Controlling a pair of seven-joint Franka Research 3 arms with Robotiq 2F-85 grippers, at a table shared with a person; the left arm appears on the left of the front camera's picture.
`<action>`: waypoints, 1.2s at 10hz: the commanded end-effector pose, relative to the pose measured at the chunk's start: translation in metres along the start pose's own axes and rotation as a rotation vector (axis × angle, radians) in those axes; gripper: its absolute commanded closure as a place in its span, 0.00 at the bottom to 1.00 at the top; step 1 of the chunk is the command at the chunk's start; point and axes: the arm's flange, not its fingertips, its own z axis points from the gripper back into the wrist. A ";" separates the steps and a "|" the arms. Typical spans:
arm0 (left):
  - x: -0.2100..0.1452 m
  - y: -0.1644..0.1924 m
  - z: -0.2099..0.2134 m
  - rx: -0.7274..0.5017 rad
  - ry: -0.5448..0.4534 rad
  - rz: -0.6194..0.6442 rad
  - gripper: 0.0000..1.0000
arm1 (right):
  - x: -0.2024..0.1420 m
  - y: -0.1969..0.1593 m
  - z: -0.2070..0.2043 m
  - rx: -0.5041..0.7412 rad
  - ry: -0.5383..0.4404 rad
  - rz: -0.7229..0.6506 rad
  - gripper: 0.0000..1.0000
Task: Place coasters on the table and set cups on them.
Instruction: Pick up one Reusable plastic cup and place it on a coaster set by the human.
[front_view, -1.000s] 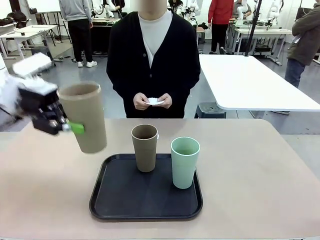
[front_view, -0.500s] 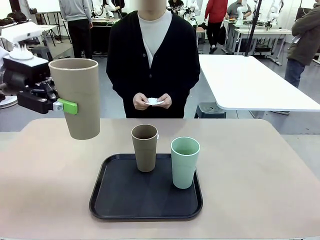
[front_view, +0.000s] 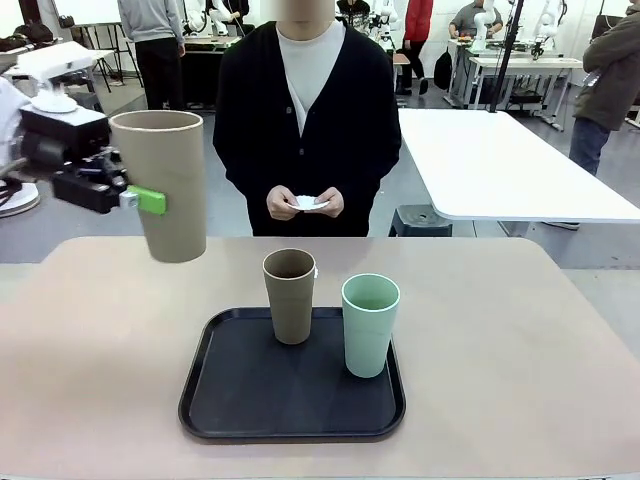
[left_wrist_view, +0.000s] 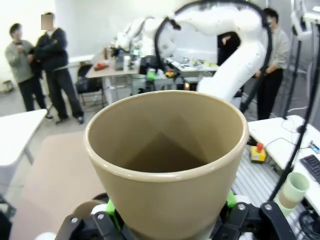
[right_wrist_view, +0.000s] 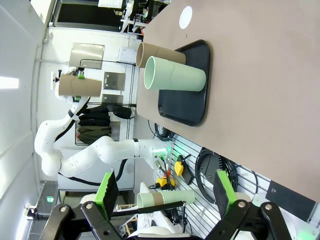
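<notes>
LIFTED CLEAR: The left claw (front_view: 158, 200), pinching a tan cup (front_view: 165, 150) about its middle, has carried it upward and stood it nearer upright over the past second. It now hangs high above the surface (front_view: 520, 330), slightly tilted. The black tray (front_view: 225, 405) lies below and to that claw's right, with the second tan cup (front_view: 290, 300) and the mint cup (front_view: 370, 330) standing on it. The lift looks complete, so a carry to a coaster is the likely next step. One coaster (right_wrist_view: 186, 16) lies on the surface beyond the tray, well apart from the claw. The person's hands (front_view: 307, 203) hold more white paper on the far side. The right claw (right_wrist_view: 164, 192) is spread and empty, well back from the tray. In the front view the held cup hides the left claw's far finger and the second tan cup covers nearly all of the laid coaster. How many coasters the hands hold cannot be told.
</notes>
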 end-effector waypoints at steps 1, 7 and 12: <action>0.002 0.074 0.007 0.057 -0.027 -0.054 0.14 | 0.002 0.001 0.001 0.023 -0.012 0.016 0.00; -0.035 0.211 -0.018 0.151 -0.037 -0.103 0.14 | 0.002 0.001 0.001 0.023 -0.012 0.016 0.00; -0.069 0.236 -0.059 0.127 -0.029 -0.157 0.14 | 0.002 0.001 0.001 0.023 -0.012 0.016 0.00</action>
